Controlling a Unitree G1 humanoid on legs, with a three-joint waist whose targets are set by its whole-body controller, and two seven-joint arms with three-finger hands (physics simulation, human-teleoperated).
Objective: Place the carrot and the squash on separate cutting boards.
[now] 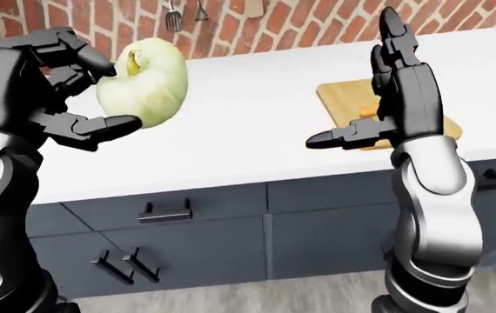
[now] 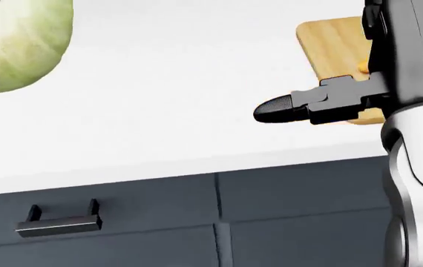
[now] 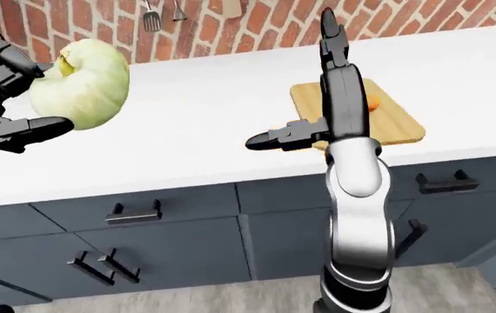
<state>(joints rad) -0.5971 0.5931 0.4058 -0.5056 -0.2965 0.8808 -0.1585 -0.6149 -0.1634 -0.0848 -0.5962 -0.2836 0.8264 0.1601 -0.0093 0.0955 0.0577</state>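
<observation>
My left hand (image 1: 110, 94) is shut on a pale green squash (image 1: 148, 81) and holds it up above the left part of the white counter (image 1: 248, 137). My right hand (image 1: 366, 91) is open and empty, fingers pointing up and thumb out to the left, raised over a wooden cutting board (image 3: 400, 120). A small orange piece of the carrot (image 3: 372, 102) shows on that board, mostly hidden behind my right hand. Only this one cutting board is in view.
A brick wall with hanging utensils (image 1: 172, 19) runs along the top. Dark grey drawers with bar handles (image 1: 165, 214) sit under the counter. A grey floor (image 1: 317, 293) shows at the bottom.
</observation>
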